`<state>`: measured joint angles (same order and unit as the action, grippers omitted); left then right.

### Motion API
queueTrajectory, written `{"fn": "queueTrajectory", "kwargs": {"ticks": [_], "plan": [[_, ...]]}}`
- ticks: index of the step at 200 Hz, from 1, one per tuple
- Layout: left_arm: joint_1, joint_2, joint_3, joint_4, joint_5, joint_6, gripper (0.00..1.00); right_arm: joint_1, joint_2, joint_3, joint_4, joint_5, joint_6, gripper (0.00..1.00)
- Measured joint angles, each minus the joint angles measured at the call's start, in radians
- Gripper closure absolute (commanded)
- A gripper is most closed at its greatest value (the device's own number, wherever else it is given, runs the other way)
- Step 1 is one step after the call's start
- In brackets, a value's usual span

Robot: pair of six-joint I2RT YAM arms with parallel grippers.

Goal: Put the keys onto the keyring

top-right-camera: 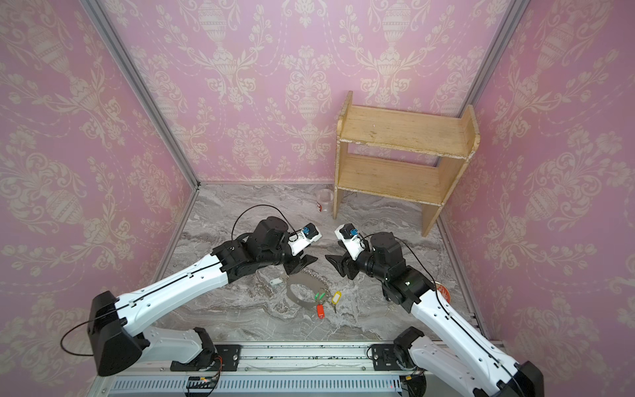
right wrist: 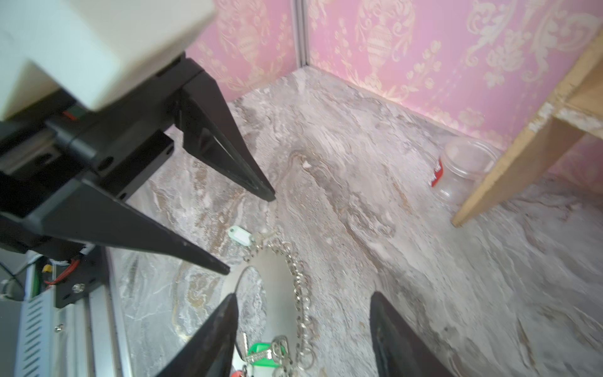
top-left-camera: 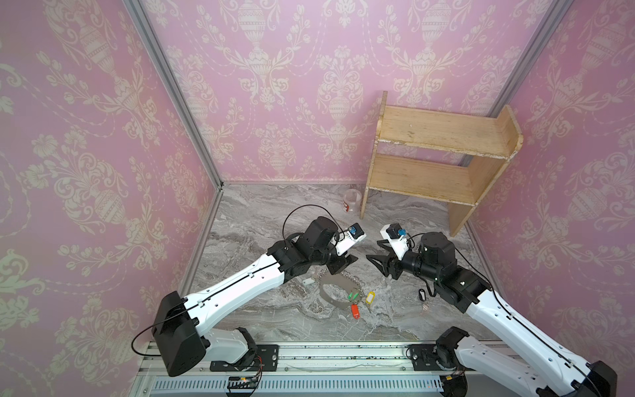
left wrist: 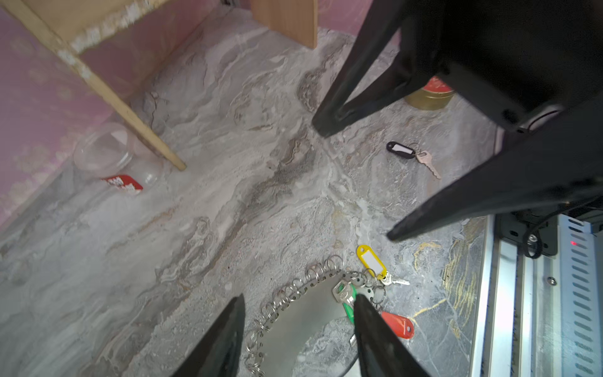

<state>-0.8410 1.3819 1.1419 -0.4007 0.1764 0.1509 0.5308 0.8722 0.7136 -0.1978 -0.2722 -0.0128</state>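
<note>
The keyring lies on the marble floor as a grey strap loop (top-left-camera: 331,299) edged by a silver chain (left wrist: 293,293). Keys with green (left wrist: 349,308), red (left wrist: 398,324) and yellow (left wrist: 370,259) tags cluster at its end. A white-tagged key (right wrist: 239,235) lies by the chain's other end. A black-fob key (left wrist: 399,148) lies apart, near the right arm. My left gripper (left wrist: 299,297) hovers open above the strap, one fingertip over the green tag. My right gripper (right wrist: 304,295) faces it, open and holding nothing, above the chain. Both grippers (top-left-camera: 345,264) (top-left-camera: 372,249) nearly meet tip to tip.
A wooden two-tier shelf (top-left-camera: 443,161) stands at the back right, with a clear plastic jar (top-left-camera: 352,201) beside its leg. A gold tin with a red lid (top-right-camera: 444,292) sits by the right arm. Pink walls close in three sides, and a metal rail (top-left-camera: 309,354) runs along the front.
</note>
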Motion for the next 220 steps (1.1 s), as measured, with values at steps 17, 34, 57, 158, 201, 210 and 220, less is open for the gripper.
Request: {"fn": "queueTrajectory", "kwargs": {"ticks": [17,34,57,158,201,210,220], "plan": [[-0.002,0.079,0.0,-0.016,-0.013,-0.077,0.45,0.0,-0.009,-0.005,-0.074,0.091,0.084,0.24],[-0.012,0.147,0.0,-0.021,-0.014,-0.136,0.46,0.0,-0.019,-0.005,-0.14,0.169,0.153,0.23],[-0.046,0.207,-0.005,-0.023,-0.008,-0.191,0.47,-0.001,-0.031,-0.005,-0.205,0.237,0.227,0.22],[-0.146,0.418,0.05,-0.008,-0.077,-0.335,0.68,-0.098,-0.148,-0.088,-0.273,0.312,0.381,0.22],[-0.153,0.507,0.158,-0.021,-0.113,-0.363,0.73,-0.118,-0.159,-0.092,-0.272,0.307,0.384,0.23],[-0.153,0.521,0.174,-0.029,-0.113,-0.369,0.74,-0.119,-0.161,-0.092,-0.272,0.306,0.384,0.23],[-0.153,0.533,0.188,-0.04,-0.113,-0.372,0.75,-0.124,-0.166,-0.092,-0.272,0.306,0.384,0.22]]}}
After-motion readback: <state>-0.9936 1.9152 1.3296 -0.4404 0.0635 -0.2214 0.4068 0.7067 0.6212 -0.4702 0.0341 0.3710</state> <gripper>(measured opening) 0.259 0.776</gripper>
